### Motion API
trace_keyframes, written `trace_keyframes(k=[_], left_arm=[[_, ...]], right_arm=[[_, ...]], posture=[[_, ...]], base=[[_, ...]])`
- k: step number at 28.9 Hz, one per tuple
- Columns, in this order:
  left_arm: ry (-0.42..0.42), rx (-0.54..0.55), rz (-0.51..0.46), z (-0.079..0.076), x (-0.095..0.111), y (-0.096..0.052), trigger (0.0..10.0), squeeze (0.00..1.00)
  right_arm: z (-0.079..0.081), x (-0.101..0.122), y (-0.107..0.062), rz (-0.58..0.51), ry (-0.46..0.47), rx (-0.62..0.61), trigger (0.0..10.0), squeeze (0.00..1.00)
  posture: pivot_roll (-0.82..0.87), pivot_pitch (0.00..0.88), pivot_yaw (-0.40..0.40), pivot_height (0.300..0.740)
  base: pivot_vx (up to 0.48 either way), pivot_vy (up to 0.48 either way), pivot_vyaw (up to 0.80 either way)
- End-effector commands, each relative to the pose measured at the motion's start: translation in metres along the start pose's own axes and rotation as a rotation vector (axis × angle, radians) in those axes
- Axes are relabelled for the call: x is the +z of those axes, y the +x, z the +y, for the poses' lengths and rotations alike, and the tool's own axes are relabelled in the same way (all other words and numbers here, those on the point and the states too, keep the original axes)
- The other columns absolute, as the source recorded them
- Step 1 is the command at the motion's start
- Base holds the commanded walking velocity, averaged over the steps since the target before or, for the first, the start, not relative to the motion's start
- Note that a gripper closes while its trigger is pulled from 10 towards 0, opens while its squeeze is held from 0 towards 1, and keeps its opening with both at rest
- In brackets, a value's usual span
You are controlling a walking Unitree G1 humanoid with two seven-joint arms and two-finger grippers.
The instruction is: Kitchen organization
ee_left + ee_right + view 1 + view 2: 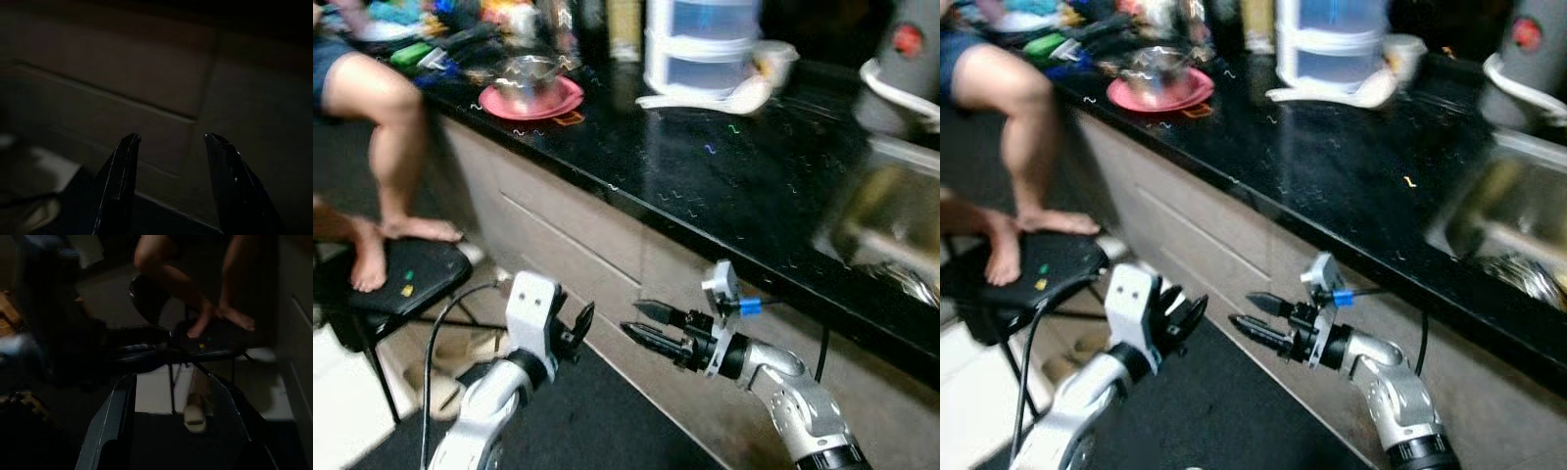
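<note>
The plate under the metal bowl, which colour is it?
Pink plate, best in the left eye view.

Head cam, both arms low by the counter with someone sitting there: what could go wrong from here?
1. The person's feet rest on a stool close to the left gripper; an outward swing might hit them.
2. The right gripper sits just under the black counter edge; raising it straight up could strike the edge.
3. The views are blurred, so aim may be unreliable.

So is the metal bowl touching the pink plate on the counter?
Touching. In the left eye view the metal bowl sits directly on the pink plate, whose rim shows all around its base, on the black counter.
</note>
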State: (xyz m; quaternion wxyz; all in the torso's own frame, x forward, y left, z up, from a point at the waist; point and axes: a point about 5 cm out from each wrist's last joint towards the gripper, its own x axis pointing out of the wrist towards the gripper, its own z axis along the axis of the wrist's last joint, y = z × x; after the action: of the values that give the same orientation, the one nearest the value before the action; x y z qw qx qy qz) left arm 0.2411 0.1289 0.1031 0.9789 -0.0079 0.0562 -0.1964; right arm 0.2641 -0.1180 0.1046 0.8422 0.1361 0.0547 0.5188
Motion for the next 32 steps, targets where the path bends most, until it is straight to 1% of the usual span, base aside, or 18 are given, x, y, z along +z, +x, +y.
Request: trace_keyframes(k=[1,9,11,12,15,16,17,19,21,22,23,24,25,27,28,30,31,32], left_arm=[[0.016,0.002,0.006,-0.001,-0.002,0.0,10.0,0.0],[0.032,0.018,-0.005,0.001,0.0,0.005,10.0,0.0],[0.037,0.022,-0.006,0.001,0.0,0.005,10.0,0.0],[0.033,0.031,-0.016,0.003,-0.001,0.005,10.0,0.0],[0.03,0.033,-0.021,0.003,-0.001,0.005,10.0,0.0],[0.023,0.034,-0.026,0.004,-0.001,0.005,10.0,0.0],[0.023,0.034,-0.026,0.004,-0.001,0.005,10.0,0.0],[0.021,0.035,-0.027,0.004,-0.001,0.005,10.0,0.0],[0.021,0.033,-0.029,0.004,-0.001,0.005,10.0,0.0],[0.023,0.031,-0.031,0.004,-0.001,0.005,10.0,0.0],[0.023,0.031,-0.031,0.004,-0.001,0.005,10.0,0.0],[0.024,0.028,-0.033,0.004,-0.002,0.006,10.0,0.0],[0.024,0.028,-0.033,0.004,-0.002,0.006,10.0,0.0],[0.027,0.024,-0.037,0.004,-0.002,0.006,10.0,0.0],[0.027,0.024,-0.037,0.004,-0.002,0.006,10.0,0.0],[0.03,0.02,-0.04,0.003,-0.002,0.006,10.0,0.0],[0.03,0.02,-0.04,0.003,-0.002,0.006,10.0,0.0],[0.034,0.017,-0.04,0.004,-0.002,0.007,10.0,0.0]], right_arm=[[-0.001,-0.003,-0.003,0.011,0.023,-0.016,10.0,0.0],[-0.002,0.001,0.0,-0.024,0.032,-0.038,10.0,0.0],[-0.004,0.003,0.001,-0.037,0.024,-0.056,10.0,0.0],[-0.009,0.012,0.006,-0.103,0.046,-0.098,10.0,0.0],[-0.01,0.016,0.008,-0.127,0.056,-0.106,10.0,0.0],[-0.009,0.024,0.011,-0.165,0.072,-0.092,10.0,0.0],[-0.009,0.024,0.011,-0.165,0.072,-0.092,10.0,0.0],[-0.006,0.033,0.014,-0.206,0.082,-0.064,10.0,0.0],[-0.004,0.041,0.016,-0.232,0.078,-0.048,10.0,0.0],[-0.003,0.049,0.019,-0.257,0.071,-0.035,10.0,0.0],[-0.003,0.049,0.019,-0.257,0.071,-0.035,10.0,0.0],[-0.001,0.058,0.021,-0.287,0.06,-0.027,10.0,0.0],[-0.001,0.058,0.021,-0.287,0.06,-0.027,10.0,0.0],[0.002,0.076,0.027,-0.345,0.034,-0.019,10.0,0.0],[0.002,0.076,0.027,-0.345,0.034,-0.019,10.0,0.0],[0.006,0.09,0.032,-0.381,0.016,-0.01,10.0,0.0],[0.006,0.09,0.032,-0.381,0.016,-0.01,10.0,0.0],[0.01,0.107,0.037,-0.433,0.004,0.001,10.0,0.0]], posture=[[0.01,0.001,-0.03,0.732],[0.02,0.0,-0.025,0.732],[0.02,0.0,-0.025,0.732],[0.03,0.0,-0.024,0.732],[0.03,0.0,-0.024,0.732],[0.03,0.0,-0.024,0.732],[0.03,0.0,-0.024,0.732],[0.03,0.0,-0.025,0.732],[0.03,0.0,-0.023,0.732],[0.03,0.0,-0.023,0.732],[0.03,0.0,-0.023,0.732],[0.03,0.0,-0.023,0.732],[0.03,0.0,-0.023,0.732],[0.03,0.0,-0.024,0.732],[0.03,0.0,-0.024,0.732],[0.03,0.0,-0.023,0.732],[0.03,0.0,-0.023,0.732],[0.03,0.0,-0.03,0.732]], base=[[0.0,0.0,0.77],[0.0,0.0,0.76],[0.0,0.0,0.0],[0.0,0.0,0.0],[0.0,0.0,0.0],[0.0,0.0,0.0],[0.0,0.0,0.0],[0.0,0.0,0.0],[0.251,0.0,0.0],[0.27,0.0,0.0],[0.27,0.0,0.0],[0.289,0.0,0.0],[0.289,0.0,0.0],[0.313,0.0,0.0],[0.315,0.0,0.0],[0.322,0.0,0.0],[0.322,0.0,0.0],[0.337,0.0,0.0]])
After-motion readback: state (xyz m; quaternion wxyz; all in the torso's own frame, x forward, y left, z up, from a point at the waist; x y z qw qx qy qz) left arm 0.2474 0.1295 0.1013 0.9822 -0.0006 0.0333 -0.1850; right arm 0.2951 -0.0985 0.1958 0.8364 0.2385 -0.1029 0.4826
